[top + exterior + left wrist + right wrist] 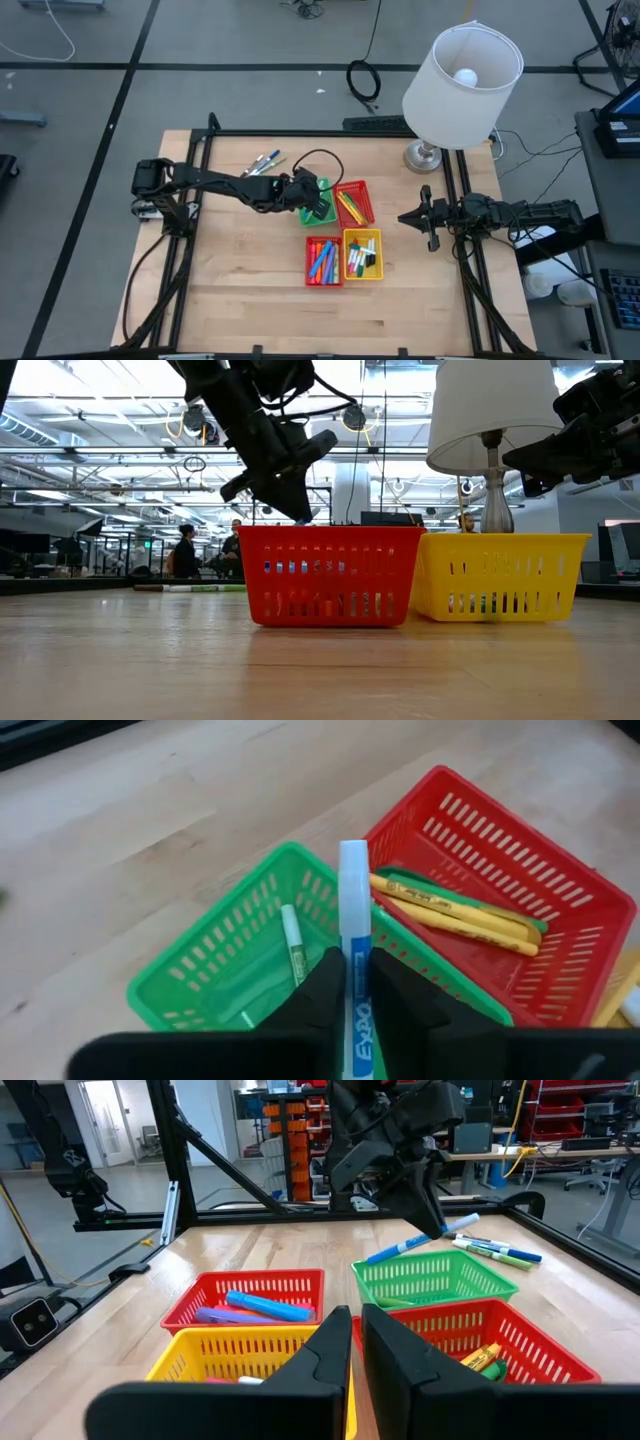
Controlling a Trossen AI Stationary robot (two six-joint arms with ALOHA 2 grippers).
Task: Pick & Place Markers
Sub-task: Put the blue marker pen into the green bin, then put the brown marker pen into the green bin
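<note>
My left gripper (357,982) hangs over the green basket (215,982) and is shut on a white marker with a blue cap (353,890); the right wrist view shows that marker (398,1248) just above the green basket (440,1278). A green marker (292,945) and the end of another lie on that basket's floor. Yellow and green markers (455,915) lie in the red basket (560,890) beside it. Blue and pink markers (262,1307) fill another red basket, and more lie in the yellow basket (362,253). A few loose markers (262,163) lie on the table. My right gripper (355,1330) waits shut at the table's right side. My left gripper pinches the marker between its two fingers on the white barrel (358,1005). The blue cap end (353,870) sticks out beyond the fingertips. The fingers slant down from the table's left side. The marker is lifted clear above the green basket, tilted with its blue end lower.
The four baskets stand close together in a square at mid-table (340,230). A lamp with a white shade (462,85) stands at the far right corner, and a black cable (318,158) loops by the green basket. Bare wood lies toward the near edge (300,310).
</note>
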